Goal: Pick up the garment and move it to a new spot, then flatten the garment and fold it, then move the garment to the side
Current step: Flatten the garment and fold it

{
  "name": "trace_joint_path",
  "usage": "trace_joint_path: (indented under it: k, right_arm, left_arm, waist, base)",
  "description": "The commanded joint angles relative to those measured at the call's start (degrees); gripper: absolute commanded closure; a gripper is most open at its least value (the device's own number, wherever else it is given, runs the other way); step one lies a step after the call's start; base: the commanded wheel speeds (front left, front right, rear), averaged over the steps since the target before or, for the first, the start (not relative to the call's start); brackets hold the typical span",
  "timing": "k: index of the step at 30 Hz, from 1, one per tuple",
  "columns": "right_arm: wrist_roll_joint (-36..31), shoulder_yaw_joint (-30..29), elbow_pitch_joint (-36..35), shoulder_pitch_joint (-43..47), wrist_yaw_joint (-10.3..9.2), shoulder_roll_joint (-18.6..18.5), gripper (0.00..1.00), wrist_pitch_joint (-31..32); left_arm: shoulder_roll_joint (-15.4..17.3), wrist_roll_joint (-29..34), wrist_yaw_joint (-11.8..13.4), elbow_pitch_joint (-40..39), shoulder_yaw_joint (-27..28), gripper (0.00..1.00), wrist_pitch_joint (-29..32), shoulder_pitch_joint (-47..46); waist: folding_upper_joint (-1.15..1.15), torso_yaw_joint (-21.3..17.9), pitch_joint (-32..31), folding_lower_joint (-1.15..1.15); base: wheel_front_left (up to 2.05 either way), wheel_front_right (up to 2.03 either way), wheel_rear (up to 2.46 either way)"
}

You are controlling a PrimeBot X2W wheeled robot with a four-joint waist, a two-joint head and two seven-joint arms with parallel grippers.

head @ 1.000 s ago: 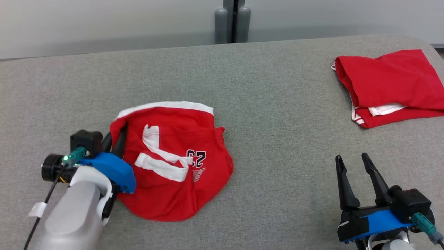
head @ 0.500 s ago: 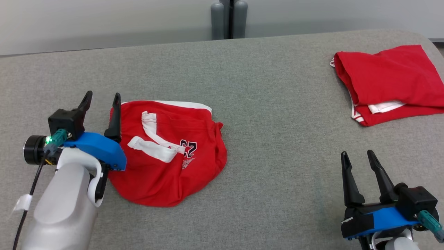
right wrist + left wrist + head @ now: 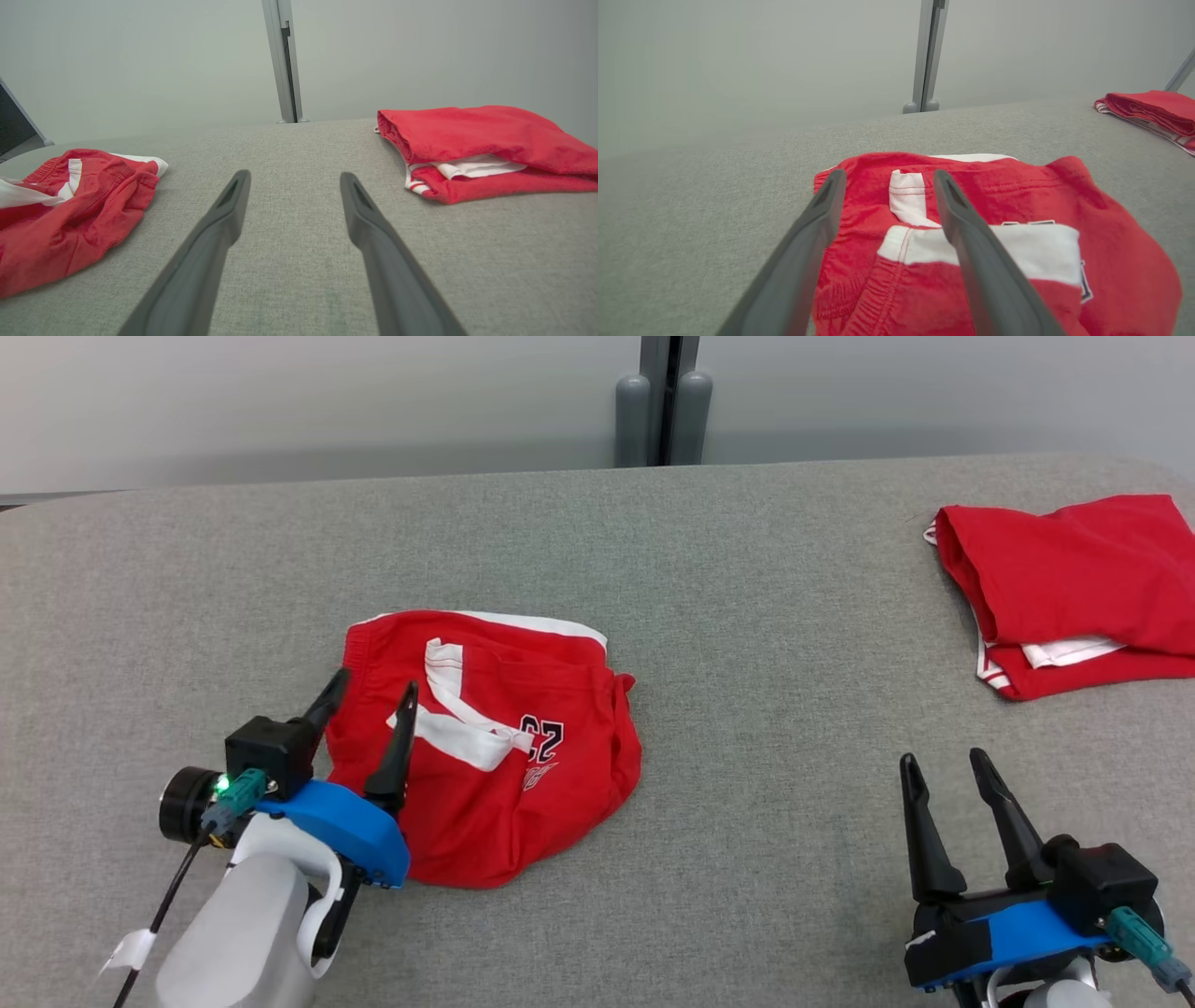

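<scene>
Grey fabric tabletop (image 3: 747,616); my left gripper (image 3: 374,681) hangs released over the crumpled red-and-white garment (image 3: 523,747); my right gripper (image 3: 943,757), released and empty, near right.

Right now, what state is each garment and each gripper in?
crumpled garment: bunched and unfolded, lying on the table, not gripped.
folded garment: folded, lying at the table's far right edge, apart from both grippers.
left gripper: open, fingers pointing over the crumpled garment's near-left edge, holding nothing.
right gripper: open, holding nothing, over bare table.
</scene>
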Motion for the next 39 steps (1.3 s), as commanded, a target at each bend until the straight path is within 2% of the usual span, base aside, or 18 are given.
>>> trace_joint_path:
  k: [1, 6, 11, 18, 19, 21, 24, 31, 39]
  right_arm:
    - [0.03, 0.13, 0.13, -0.39, 0.02, -0.12, 0.00, -0.17]
    - [0.18, 0.11, 0.24, -0.63, 0.02, -0.12, 0.00, -0.18]
    - [0.48, 0.31, 0.40, -0.87, 0.02, -0.13, 0.00, -0.17]
    - [0.75, -0.47, 0.35, -0.57, 0.02, -0.12, 0.00, -0.17]
    - [0.84, -0.44, 0.33, -0.55, 0.02, -0.13, 0.00, -0.17]
    - [1.04, -0.25, 0.23, -0.61, 0.02, -0.13, 0.00, -0.17]
    - [1.02, -0.04, 0.00, -0.65, 0.02, -0.12, 0.00, -0.17]
    - [0.67, -0.64, 0.10, 0.80, 0.02, -0.12, 0.00, -0.17]
    - [0.99, -0.91, 0.35, 1.92, 0.02, -0.13, 0.00, -0.17]
  left_arm:
    - [0.29, -1.10, -0.40, 0.29, -1.16, 0.00, 0.35, -1.40]
    - [1.68, -5.24, -0.31, 2.68, -6.79, 0.00, 2.66, -3.48]
    - [2.50, -8.17, -0.31, 7.22, -10.18, 0.00, 4.25, -5.34]
    - [1.94, -11.76, -0.32, 11.12, -14.34, 0.00, 5.47, -5.46]
    - [1.80, -12.13, -0.32, 11.27, -14.93, 0.04, 5.57, -5.20]
    - [2.10, -12.78, -0.32, 11.50, -16.29, 1.00, 5.40, -5.23]
    - [2.94, -13.13, -0.32, 11.76, -17.18, 1.00, 3.36, -6.61]
    - [2.63, -11.66, 0.25, 9.85, -14.10, 1.00, -0.39, -8.31]
    - [2.40, -4.74, 3.93, -8.49, -3.59, 1.00, -0.37, 4.41]
  waist:
    - [0.00, -0.30, 0.15, 0.01]
    - [0.00, -1.61, 1.25, 0.01]
    - [0.00, -2.98, 1.81, 0.01]
    - [0.00, -3.67, 1.68, 0.01]
    - [0.00, -3.70, 1.63, 0.01]
    - [0.00, -3.71, 1.58, 0.01]
    - [0.00, -3.59, 1.46, 0.01]
    - [0.00, -1.62, -0.20, 0.01]
    - [0.00, 1.94, -2.41, 0.01]
  base:
    - [0.00, 0.00, 0.00]
    - [0.00, 0.00, 0.00]
    - [0.00, 0.00, 0.00]
    - [0.00, 0.00, 0.00]
    - [0.00, 0.00, 0.00]
    - [0.00, 0.00, 0.00]
    - [0.00, 0.00, 0.00]
    - [0.00, 0.00, 0.00]
    - [0.00, 0.00, 0.00]
